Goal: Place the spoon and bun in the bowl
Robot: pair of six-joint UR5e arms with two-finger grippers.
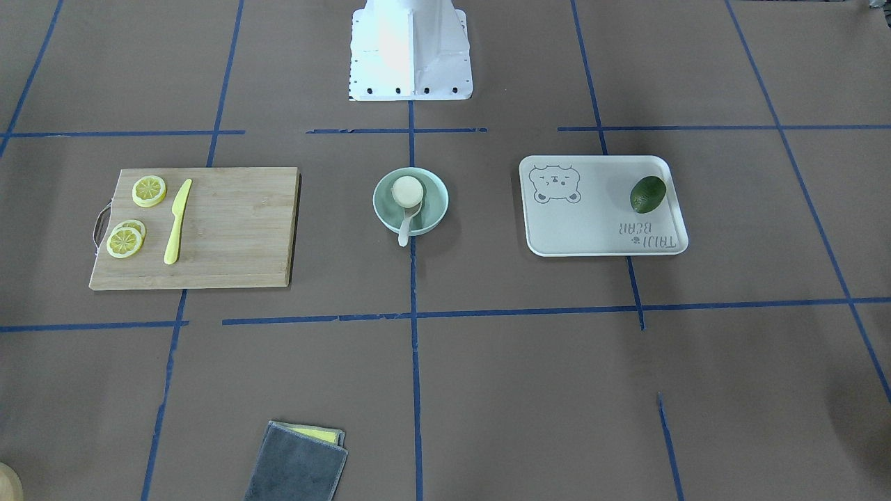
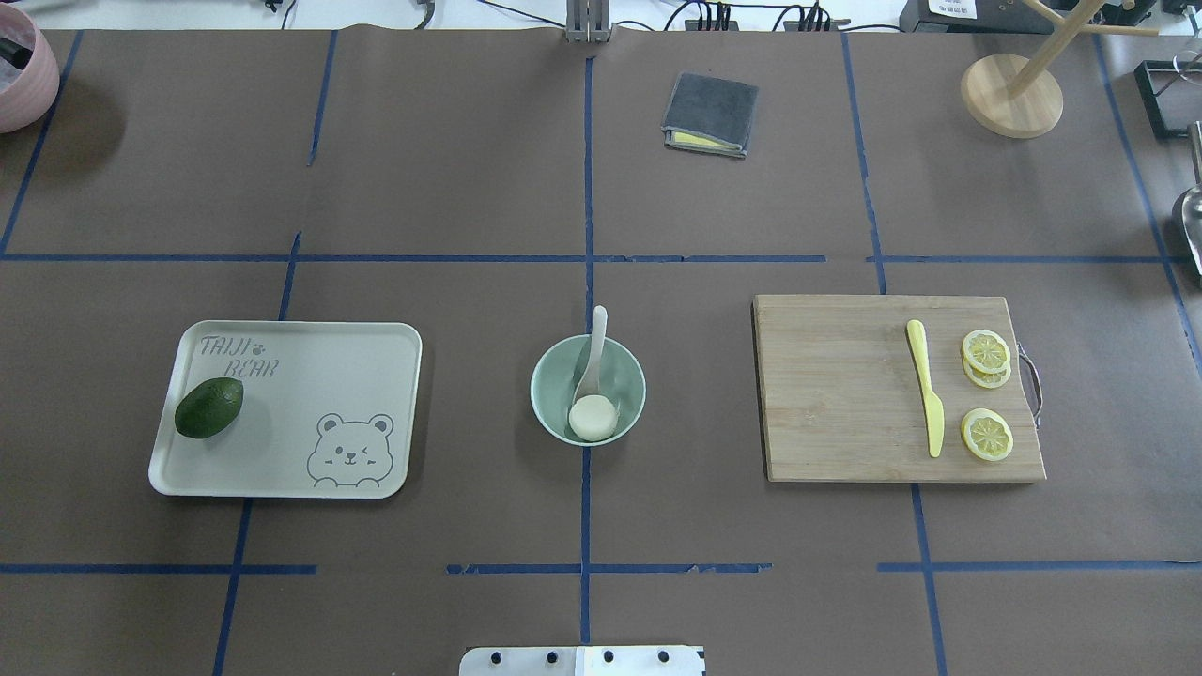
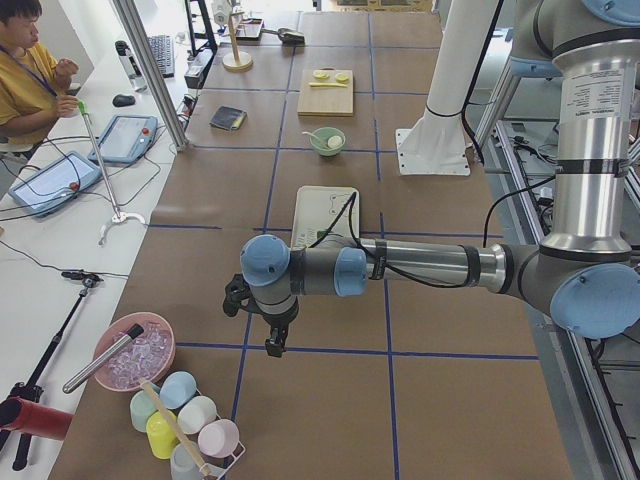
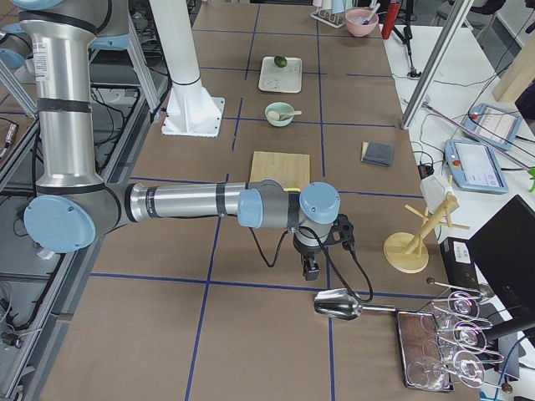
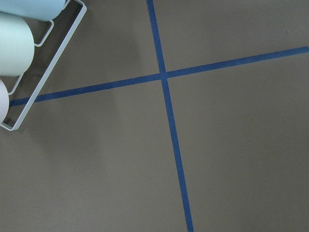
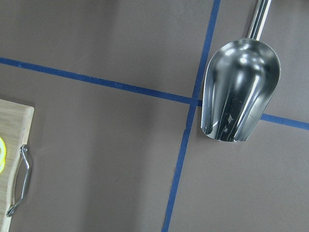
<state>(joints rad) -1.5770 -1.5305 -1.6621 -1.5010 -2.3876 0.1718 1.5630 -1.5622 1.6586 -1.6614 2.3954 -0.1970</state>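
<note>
Already the bun (image 2: pixel 593 416) lies at 6 o'clock inside the bowl (image 2: pixel 542 385), on the spoon (image 2: pixel 595 343), whose handle points to 12. The left gripper (image 3: pixel 272 342) and right gripper (image 4: pixel 311 269) hang well away, neither clearly nearer; whether their jaws are open or closed I cannot tell.

Avocado (image 2: pixel 208 407) on tray (image 2: pixel 310 376); knife (image 2: pixel 925 387), 3 lemon slices (image 2: pixel 987 436) on board (image 2: pixel 836 394)

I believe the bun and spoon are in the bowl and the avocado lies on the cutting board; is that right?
No: the avocado lies on the bear-print tray, not the cutting board, as the overhead view shows. The bun and spoon are in the bowl.
</note>
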